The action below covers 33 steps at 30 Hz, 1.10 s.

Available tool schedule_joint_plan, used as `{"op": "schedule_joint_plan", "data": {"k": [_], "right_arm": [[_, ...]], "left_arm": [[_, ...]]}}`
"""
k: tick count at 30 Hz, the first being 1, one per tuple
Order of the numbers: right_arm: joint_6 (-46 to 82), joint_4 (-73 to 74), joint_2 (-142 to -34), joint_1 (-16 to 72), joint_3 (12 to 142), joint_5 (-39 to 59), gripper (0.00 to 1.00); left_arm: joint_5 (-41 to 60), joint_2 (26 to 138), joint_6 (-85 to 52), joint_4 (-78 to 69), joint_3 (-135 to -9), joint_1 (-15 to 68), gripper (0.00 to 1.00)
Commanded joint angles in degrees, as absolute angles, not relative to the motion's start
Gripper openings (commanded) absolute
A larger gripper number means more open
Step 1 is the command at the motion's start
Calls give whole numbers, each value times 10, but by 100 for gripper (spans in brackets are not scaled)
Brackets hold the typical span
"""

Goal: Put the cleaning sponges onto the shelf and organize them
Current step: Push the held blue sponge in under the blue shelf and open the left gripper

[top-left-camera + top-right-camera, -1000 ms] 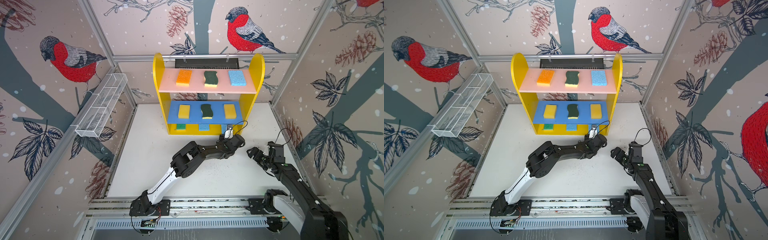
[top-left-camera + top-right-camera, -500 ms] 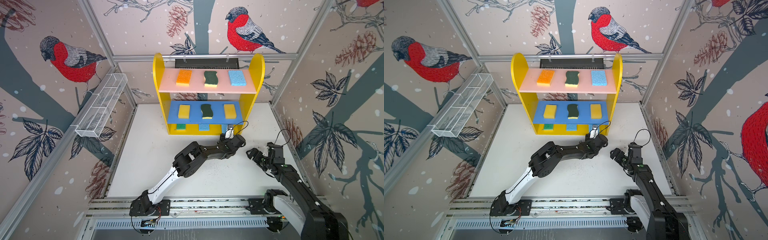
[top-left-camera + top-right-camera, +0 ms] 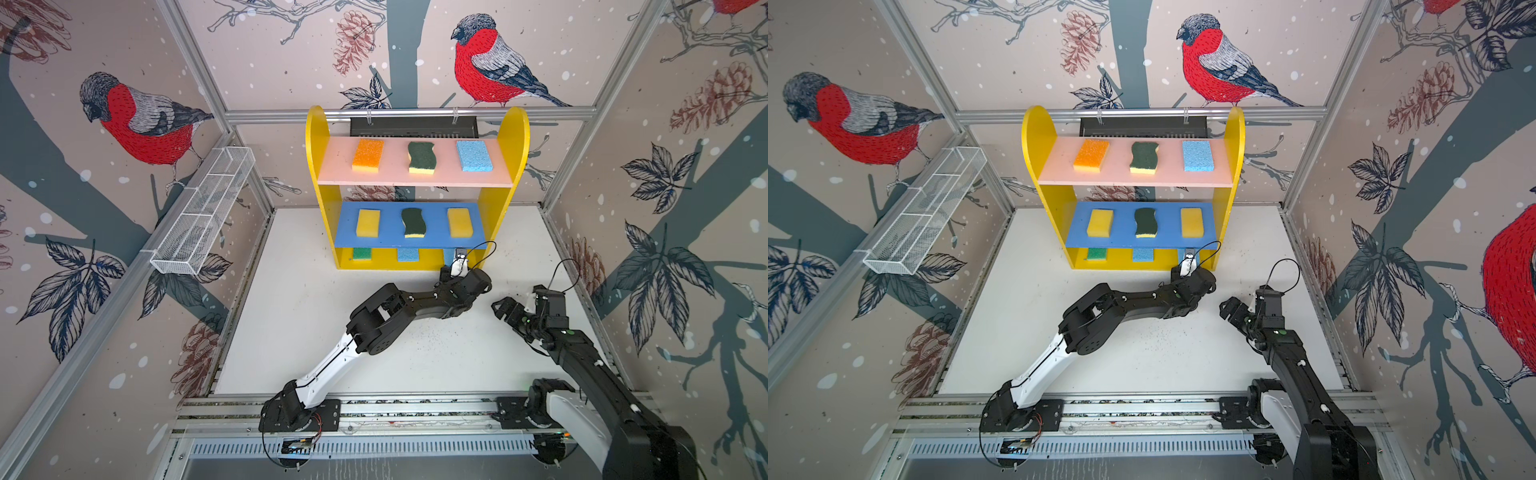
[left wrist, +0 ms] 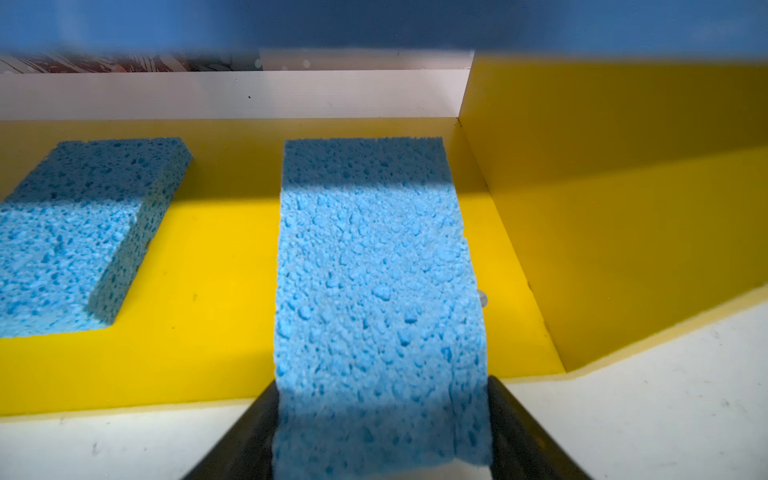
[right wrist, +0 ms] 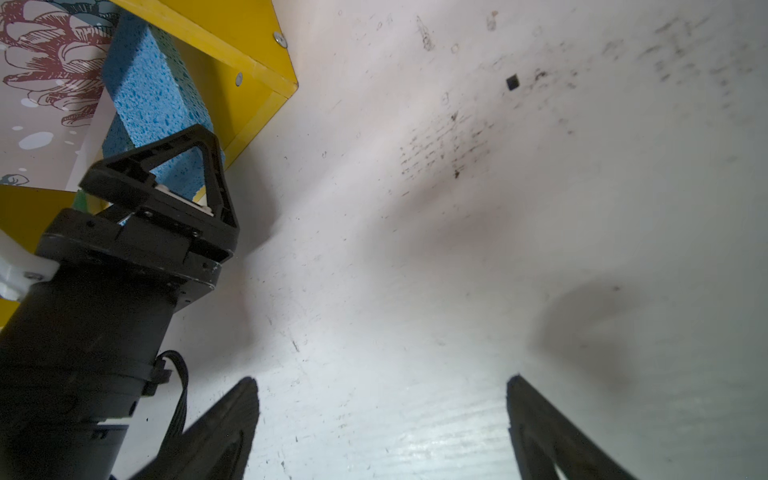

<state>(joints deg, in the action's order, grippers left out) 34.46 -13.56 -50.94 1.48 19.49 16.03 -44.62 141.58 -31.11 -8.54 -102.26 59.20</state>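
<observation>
The yellow shelf (image 3: 513, 137) holds an orange sponge (image 3: 368, 154), a wavy scourer (image 3: 421, 156) and a light blue sponge (image 3: 474, 155) on its pink board. Two yellow sponges (image 3: 368, 222) flank a scourer (image 3: 413, 222) on the blue board. A green sponge (image 3: 362, 253) and a light blue sponge (image 4: 83, 232) lie on the base. My left gripper (image 4: 382, 386) reaches under the blue board, shut on another light blue sponge (image 4: 374, 266) that rests on the base by the right panel. My right gripper (image 3: 500, 307) hovers open and empty over the table.
A white wire-mesh basket (image 3: 203, 212) hangs on the left wall. A black bar (image 3: 413, 126) sits behind the shelf top. Metal rails (image 3: 374, 409) run along the front edge. The white table (image 5: 457, 249) shows dark specks.
My left arm's elbow has shifted slightly to the right while its gripper stays at the shelf's base with the blue sponge. The right arm has not moved.
</observation>
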Motion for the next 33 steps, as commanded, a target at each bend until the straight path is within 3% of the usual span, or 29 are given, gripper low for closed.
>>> {"op": "schedule_joint_plan", "data": {"k": [1, 17, 22, 33], "right_arm": [[344, -128, -507, 17, 197, 164, 93], [338, -137, -497, 19, 198, 158, 92], [338, -144, -485, 19, 194, 158, 93], [337, -146, -471, 19, 196, 172, 92]], "left_arm": [[-458, 1417, -302, -100, -1032, 591, 74], [-450, 1411, -307, -89, -1035, 585, 76], [-436, 1417, -331, -55, -1054, 581, 81], [-406, 1351, -318, -110, -983, 583, 83]]}}
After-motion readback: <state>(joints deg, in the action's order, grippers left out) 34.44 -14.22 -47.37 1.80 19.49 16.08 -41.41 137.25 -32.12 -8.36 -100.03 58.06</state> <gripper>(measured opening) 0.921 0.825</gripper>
